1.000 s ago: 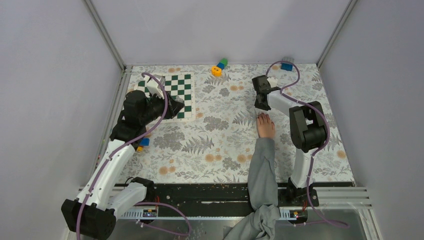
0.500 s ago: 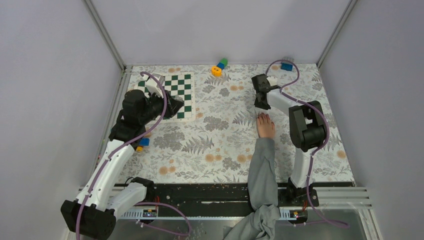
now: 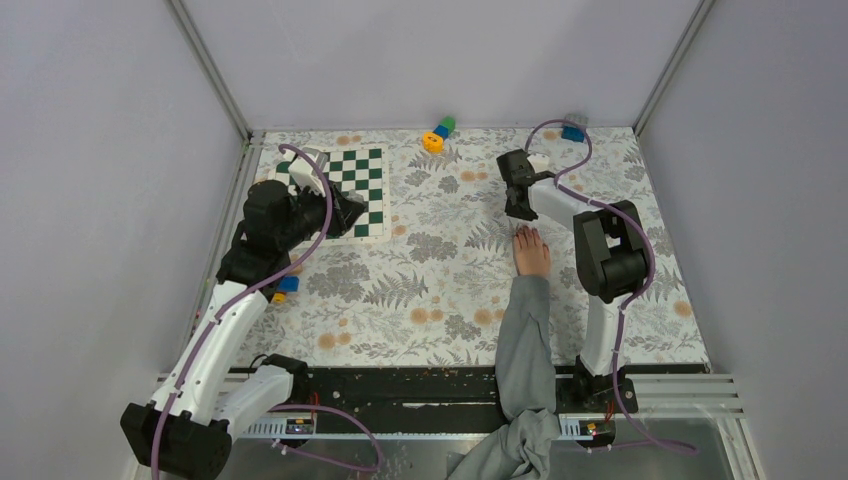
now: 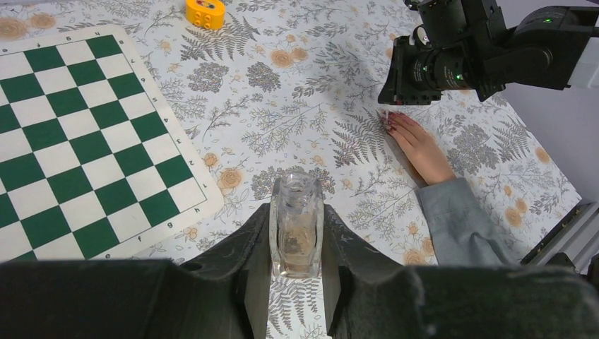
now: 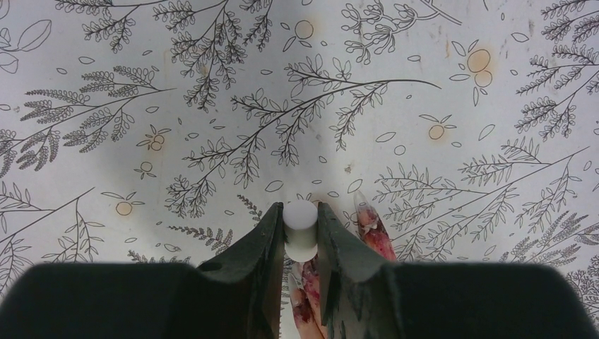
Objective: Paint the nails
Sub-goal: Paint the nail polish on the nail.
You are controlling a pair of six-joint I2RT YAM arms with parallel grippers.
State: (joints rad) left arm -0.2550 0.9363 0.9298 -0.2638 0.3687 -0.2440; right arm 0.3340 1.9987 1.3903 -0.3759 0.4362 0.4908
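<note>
The right gripper [image 5: 301, 212] is clamped on a white brush cap [image 5: 301, 232] just above the dark-red nails [image 5: 372, 229] of the hand [image 3: 531, 252] lying flat; best lower gently, stroking along each nail. The left gripper [image 4: 297, 212] pinches a clear bottle [image 4: 297, 236]

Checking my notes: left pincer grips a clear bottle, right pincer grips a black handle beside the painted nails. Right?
No: the handle in the right pincer is white, not black; the right wrist view shows it. The left pincer does grip the clear bottle, and the nails lie beside the handle.
</note>
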